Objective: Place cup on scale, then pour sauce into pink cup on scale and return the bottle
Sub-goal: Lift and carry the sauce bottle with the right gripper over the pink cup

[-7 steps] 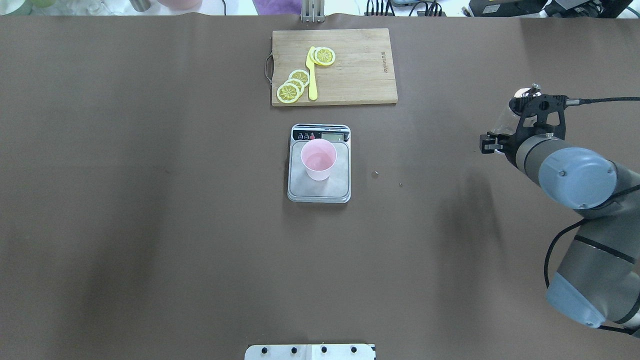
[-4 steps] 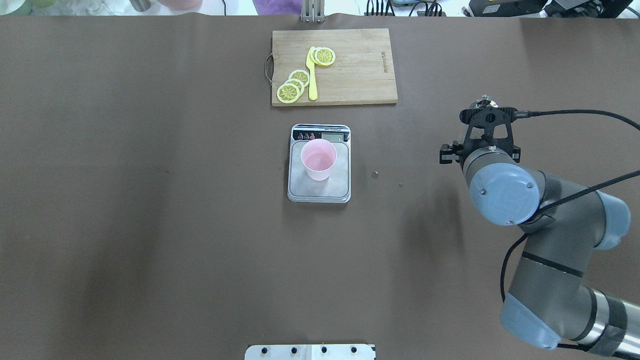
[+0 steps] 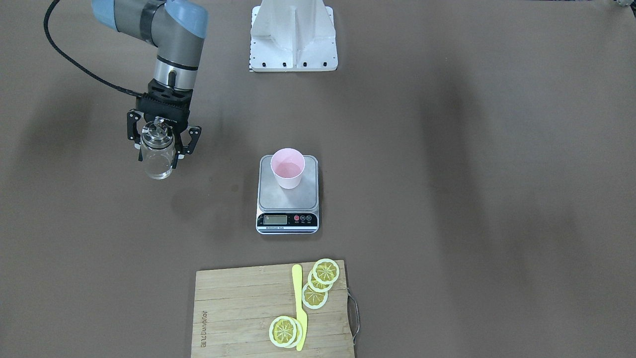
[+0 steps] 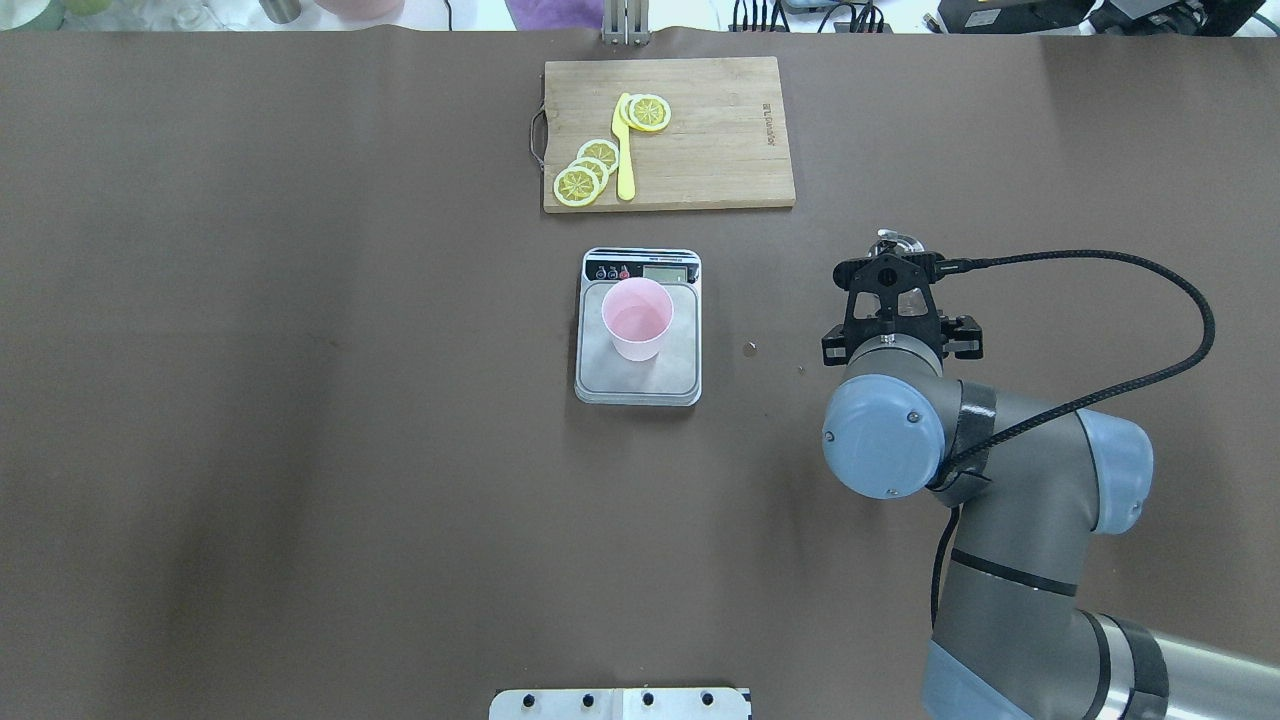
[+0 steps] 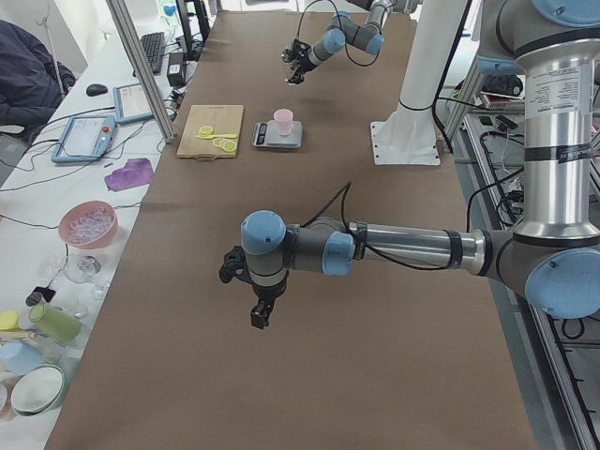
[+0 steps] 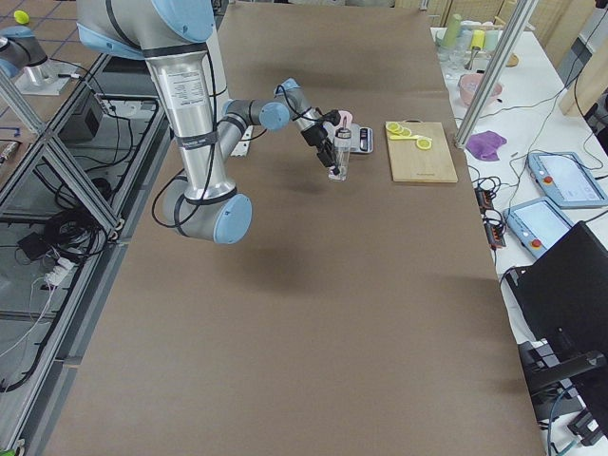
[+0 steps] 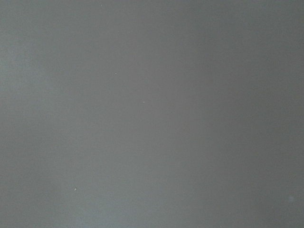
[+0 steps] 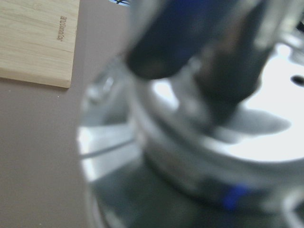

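The pale pink cup [image 3: 287, 168] [image 4: 637, 318] stands upright on the silver platform of the scale [image 3: 288, 200] [image 4: 640, 378] at mid-table. My right gripper [image 3: 160, 154] [image 4: 897, 300] is shut on the transparent bottle [image 3: 158, 161] [image 6: 340, 152]. It holds the bottle upright above the table, a little to the scale's right in the overhead view. The metal spout [image 4: 891, 240] points up, and the bottle fills the right wrist view as a blur. My left gripper [image 5: 260, 314] hovers over bare table far from the scale. I cannot tell whether it is open or shut.
A bamboo cutting board [image 4: 710, 140] [image 3: 238, 308] with lemon slices and a yellow knife lies beyond the scale. Two small specks [image 4: 750, 348] lie on the table between scale and right gripper. The robot's white base [image 3: 293, 35] is on the near side. A seated person [image 5: 28, 80] is beside the table.
My right arm has carried the bottle leftward from the table's right edge toward the scale. The cup and scale have not moved.
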`<state>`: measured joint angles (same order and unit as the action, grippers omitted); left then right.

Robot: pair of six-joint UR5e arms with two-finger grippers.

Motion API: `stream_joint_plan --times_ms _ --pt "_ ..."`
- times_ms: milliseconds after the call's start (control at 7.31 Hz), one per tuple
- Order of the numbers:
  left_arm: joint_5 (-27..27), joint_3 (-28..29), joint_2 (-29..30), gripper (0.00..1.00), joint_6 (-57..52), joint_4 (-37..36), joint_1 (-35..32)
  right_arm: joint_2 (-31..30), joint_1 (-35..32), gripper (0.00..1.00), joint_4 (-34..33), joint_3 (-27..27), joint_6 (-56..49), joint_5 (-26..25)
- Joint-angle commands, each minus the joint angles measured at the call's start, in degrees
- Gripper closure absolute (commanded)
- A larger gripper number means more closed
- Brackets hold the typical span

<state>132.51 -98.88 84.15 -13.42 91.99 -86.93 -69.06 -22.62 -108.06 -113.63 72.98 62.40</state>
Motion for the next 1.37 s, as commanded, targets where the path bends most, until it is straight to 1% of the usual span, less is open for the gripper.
stream_joint_plan --times_ms 0,137,273,547,684,820,957,1094,1231 --pt "0.03 0.09 -0.56 0.02 0.06 0.03 0.01 5.13 1.87 1.00 -13.24 0.25 0.06 -2.01" --pt "0.03 0.17 -0.56 0.02 0.06 0.03 0.01 6.90 2.75 1.00 -17.75 0.34 0.14 -2.45" --pt "0.03 0.09 -0.56 0.02 0.06 0.03 0.01 6.92 3.80 1.00 -19.10 0.86 0.14 -4.46" --pt "0.03 0.43 -0.65 0.02 0.06 -0.06 0.01 9.98 4.16 1.00 -21.57 5.94 0.14 -6.58" --pt "0.03 0.61 -0.65 0.02 0.06 -0.06 0.01 10.78 4.16 1.00 -22.19 7.10 0.14 -7.63" --pt "0.03 0.87 -0.65 0.02 0.06 -0.06 0.01 13.57 4.25 1.00 -26.63 8.50 0.14 -7.82" --pt "0.03 0.96 -0.65 0.02 0.06 -0.06 0.01 17.60 4.34 1.00 -32.24 10.17 0.23 -7.73" --pt "0.12 1.05 -0.65 0.02 0.06 -0.06 0.01 19.82 4.43 1.00 -32.91 13.14 0.23 -7.73" --pt "0.12 1.49 -0.65 0.02 0.06 -0.06 0.01 22.80 4.43 1.00 -32.91 18.05 0.32 -7.73"
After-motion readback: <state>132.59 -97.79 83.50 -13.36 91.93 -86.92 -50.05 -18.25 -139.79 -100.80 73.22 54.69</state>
